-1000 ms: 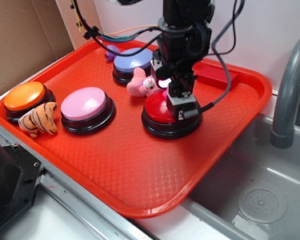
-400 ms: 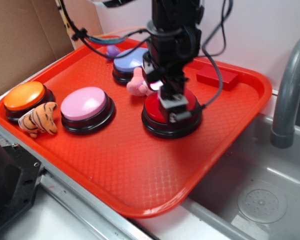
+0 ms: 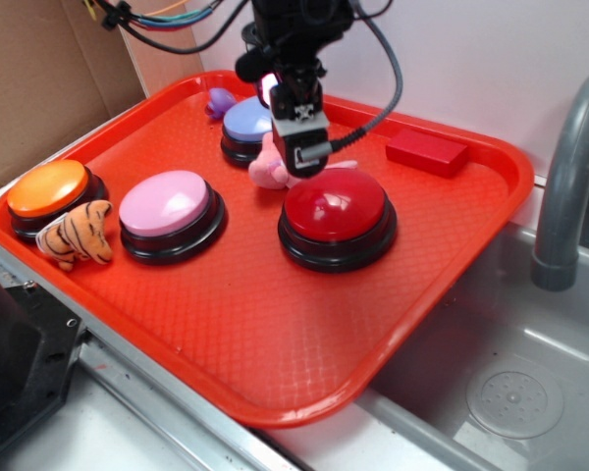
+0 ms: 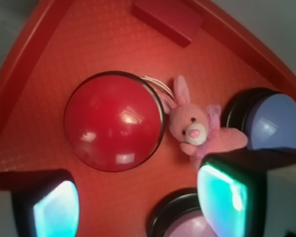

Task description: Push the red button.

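Lifted clear of the red button [image 3: 335, 206] since one second earlier: end effector [image 3: 299, 147] then sat low on the dome, now hung above and behind its far-left edge, no contact visible. Nothing else on the tray [image 3: 275, 334] shifted.

Near to far, exterior view: bare tray front; tiger plush [image 3: 76, 234] beside orange button [image 3: 47, 188]; pink button [image 3: 165, 203]; red button mid-tray, upright on black base, dome fully exposed. Behind it, pink bunny plush [image 3: 271, 165] touching base's far-left side, then blue button [image 3: 247, 120] and flat red block [image 3: 427, 150] near back rim. Sink at right, off tray.

Wrist view: red button [image 4: 113, 121] seen from above, just off centre; two fingers [image 4: 226, 195] at lower frame edge set apart with nothing between them, so fully open, empty.

Judged: press likely already made, retreat under way; whether the button actually triggered not determinable. If not, one more descent left.
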Controlling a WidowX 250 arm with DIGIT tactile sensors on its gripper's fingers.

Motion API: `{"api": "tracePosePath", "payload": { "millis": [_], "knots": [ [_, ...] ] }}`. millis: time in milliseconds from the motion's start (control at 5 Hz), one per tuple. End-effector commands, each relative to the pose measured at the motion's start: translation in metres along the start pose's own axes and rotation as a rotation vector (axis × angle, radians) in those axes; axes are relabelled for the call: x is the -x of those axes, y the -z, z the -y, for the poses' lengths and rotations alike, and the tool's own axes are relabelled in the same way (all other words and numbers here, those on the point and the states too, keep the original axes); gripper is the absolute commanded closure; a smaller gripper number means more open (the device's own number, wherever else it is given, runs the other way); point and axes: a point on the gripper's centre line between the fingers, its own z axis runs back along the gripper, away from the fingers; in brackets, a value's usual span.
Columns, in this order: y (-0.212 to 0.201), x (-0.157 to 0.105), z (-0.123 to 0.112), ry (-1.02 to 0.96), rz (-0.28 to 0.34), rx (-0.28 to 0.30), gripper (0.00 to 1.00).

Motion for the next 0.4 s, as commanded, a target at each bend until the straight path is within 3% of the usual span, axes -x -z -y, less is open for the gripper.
{"api": "tracePosePath", "payload": {
  "millis": [0,200],
  "knots": [
    [-0.0216,0.0008,0.0016,-0.031,0.089,0.026,0.0],
    [-0.0267,0.0022,0.0005,-0.023,0.08,0.028,0.0]
  ]
}}
